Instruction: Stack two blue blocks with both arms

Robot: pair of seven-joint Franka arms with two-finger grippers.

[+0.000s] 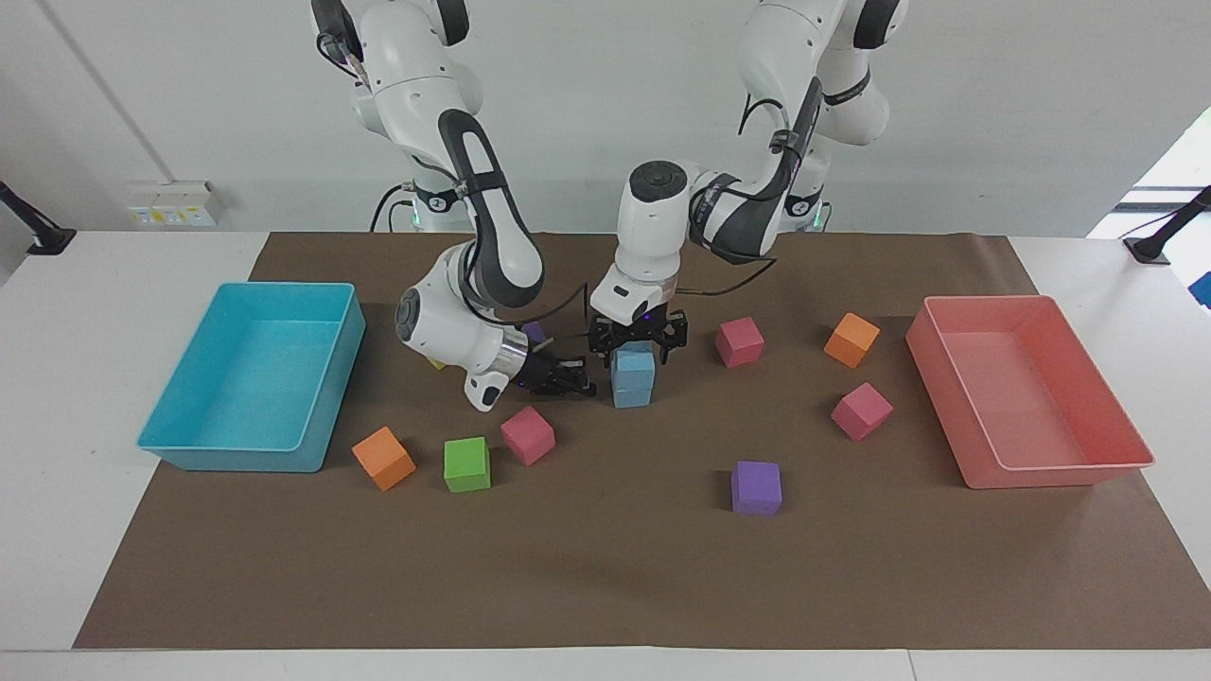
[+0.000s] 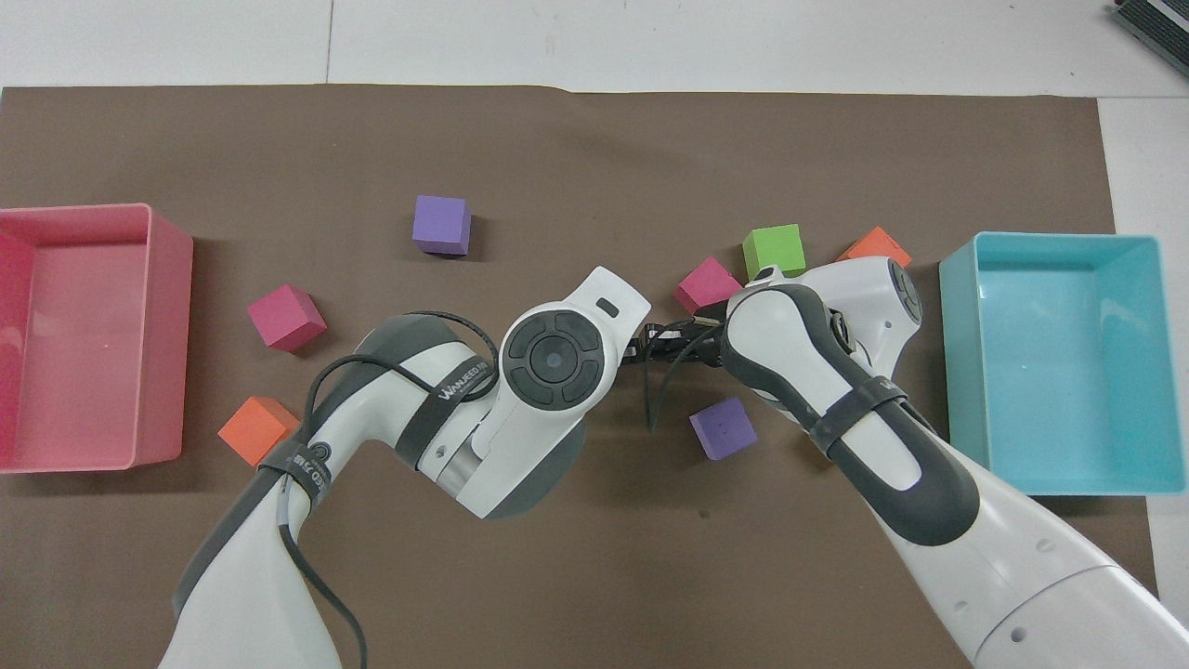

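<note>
The two blue blocks stand stacked mid-mat, the upper blue block (image 1: pixel 633 366) squarely on the lower blue block (image 1: pixel 631 392). My left gripper (image 1: pixel 635 348) hangs straight down over the stack, open, with its fingers spread just clear of the upper block's top edges. My right gripper (image 1: pixel 579 383) slants down low beside the stack, toward the right arm's end of the table, shut and holding nothing. In the overhead view the left arm's wrist (image 2: pixel 555 358) hides the stack.
A turquoise tray (image 1: pixel 236 459) stands at the right arm's end and a pink tray (image 1: pixel 1060 473) at the left arm's end. Loose cubes lie around: magenta (image 1: pixel 527 434), green (image 1: pixel 467 463), orange (image 1: pixel 383 457), purple (image 1: pixel 756 487), magenta (image 1: pixel 861 410), orange (image 1: pixel 851 339), magenta (image 1: pixel 739 340), purple.
</note>
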